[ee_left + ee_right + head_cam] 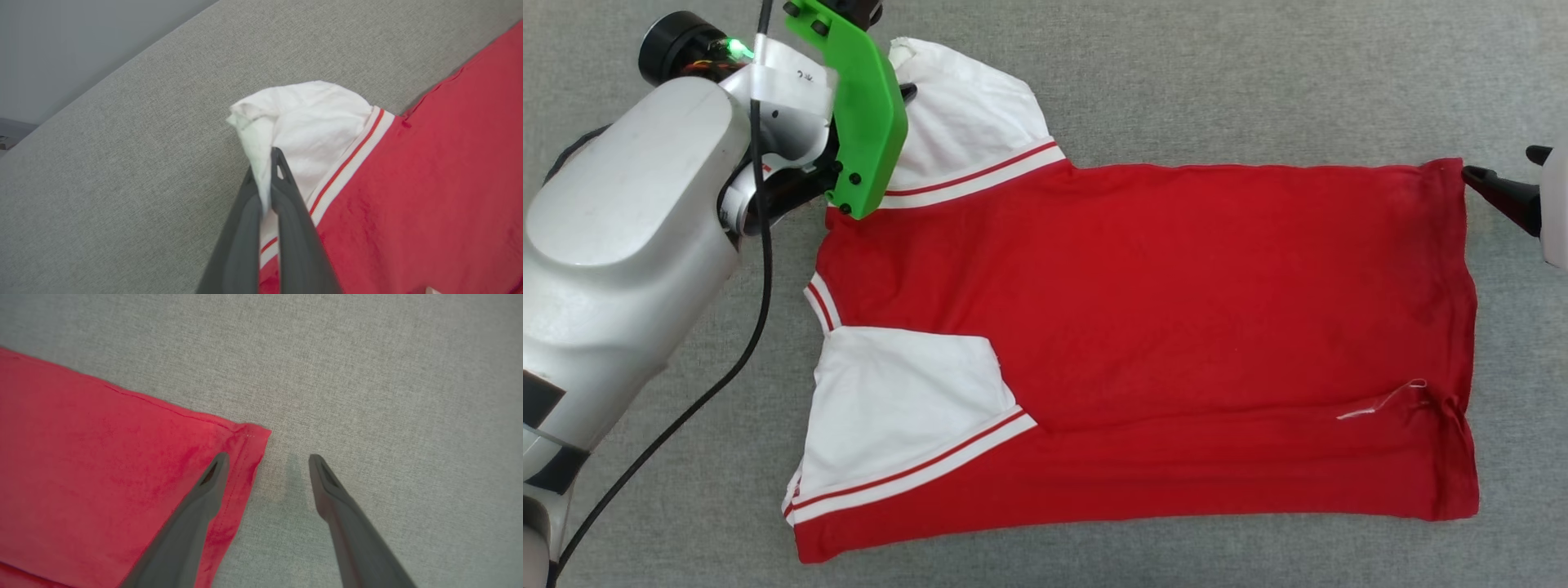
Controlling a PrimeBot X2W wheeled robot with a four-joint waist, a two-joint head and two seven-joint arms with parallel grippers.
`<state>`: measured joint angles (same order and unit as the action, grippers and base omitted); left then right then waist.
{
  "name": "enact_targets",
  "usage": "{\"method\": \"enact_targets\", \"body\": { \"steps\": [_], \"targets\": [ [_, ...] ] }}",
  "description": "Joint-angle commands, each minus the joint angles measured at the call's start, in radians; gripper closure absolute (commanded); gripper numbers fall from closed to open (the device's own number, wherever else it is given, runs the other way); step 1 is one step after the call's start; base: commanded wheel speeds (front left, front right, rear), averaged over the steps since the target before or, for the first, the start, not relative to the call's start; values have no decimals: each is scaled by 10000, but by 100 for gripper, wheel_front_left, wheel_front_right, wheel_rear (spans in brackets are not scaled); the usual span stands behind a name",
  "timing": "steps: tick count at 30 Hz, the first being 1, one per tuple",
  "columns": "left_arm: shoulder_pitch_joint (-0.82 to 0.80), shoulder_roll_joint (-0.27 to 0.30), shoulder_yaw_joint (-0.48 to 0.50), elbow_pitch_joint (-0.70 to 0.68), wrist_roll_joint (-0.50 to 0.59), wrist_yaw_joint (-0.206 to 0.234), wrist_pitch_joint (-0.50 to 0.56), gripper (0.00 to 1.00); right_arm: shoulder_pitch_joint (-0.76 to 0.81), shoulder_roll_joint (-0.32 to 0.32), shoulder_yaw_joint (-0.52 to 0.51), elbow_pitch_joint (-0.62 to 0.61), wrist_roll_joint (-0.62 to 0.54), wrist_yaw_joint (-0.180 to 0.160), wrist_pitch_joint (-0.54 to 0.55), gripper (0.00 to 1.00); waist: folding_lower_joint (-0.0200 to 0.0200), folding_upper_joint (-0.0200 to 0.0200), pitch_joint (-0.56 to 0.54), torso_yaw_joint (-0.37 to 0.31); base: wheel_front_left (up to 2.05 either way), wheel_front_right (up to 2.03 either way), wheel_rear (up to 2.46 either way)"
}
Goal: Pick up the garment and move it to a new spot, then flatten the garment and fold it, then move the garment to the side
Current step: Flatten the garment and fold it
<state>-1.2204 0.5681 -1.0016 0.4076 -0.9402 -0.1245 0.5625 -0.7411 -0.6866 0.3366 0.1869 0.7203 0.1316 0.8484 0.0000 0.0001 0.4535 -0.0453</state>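
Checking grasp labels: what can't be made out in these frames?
Head view: left gripper, its tips hidden behind the green plastic bracket.
Head view: right gripper, mostly cut off by the right edge.
Right wrist view: whether its dark finger touches the red short-sleeved jersey with white sleeves at the hem corner; the angle hides contact.
Every view: the jersey's underside, lying against the grey fabric surface.

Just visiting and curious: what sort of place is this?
Probably a robot test bench rather than a home: a plain grey fabric-covered surface, one red garment spread on it, the left gripper pinching its white sleeve.
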Motion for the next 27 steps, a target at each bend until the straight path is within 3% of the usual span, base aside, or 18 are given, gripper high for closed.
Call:
{"method": "enact_targets", "body": {
  "steps": [1,12,13,14,15,21,27],
  "targets": [
    [-40,-42,5,-91,168,61,-98,100,-254,55,157,213,33,-9,171,0,0,-1,245,196,0,0,0],
    [-254,-129,1,-333,265,69,-304,100,-331,781,1326,2184,106,-9,398,0,0,-1,766,511,0,0,0],
    [-245,-136,1,-302,249,64,-330,100,-313,756,1455,2208,153,-9,322,4,0,-1,762,506,0,0,0],
    [-229,-136,-2,-261,236,60,-361,100,-329,734,1524,2224,196,-9,137,84,0,-1,739,490,0,0,0],
    [-199,-125,-3,-201,217,54,-412,100,-378,705,1587,2233,239,-9,-164,100,0,-1,687,455,0,0,0],
    [146,1,105,91,-3,18,-957,100,-542,423,1685,2332,603,-9,-2092,100,0,-1,-81,312,0,0,0],
    [1209,346,-34,-207,-217,5,-1543,100,412,-17,1855,1896,1039,-9,-4031,100,0,-1,-1328,276,0,0,0]
  ]
}}
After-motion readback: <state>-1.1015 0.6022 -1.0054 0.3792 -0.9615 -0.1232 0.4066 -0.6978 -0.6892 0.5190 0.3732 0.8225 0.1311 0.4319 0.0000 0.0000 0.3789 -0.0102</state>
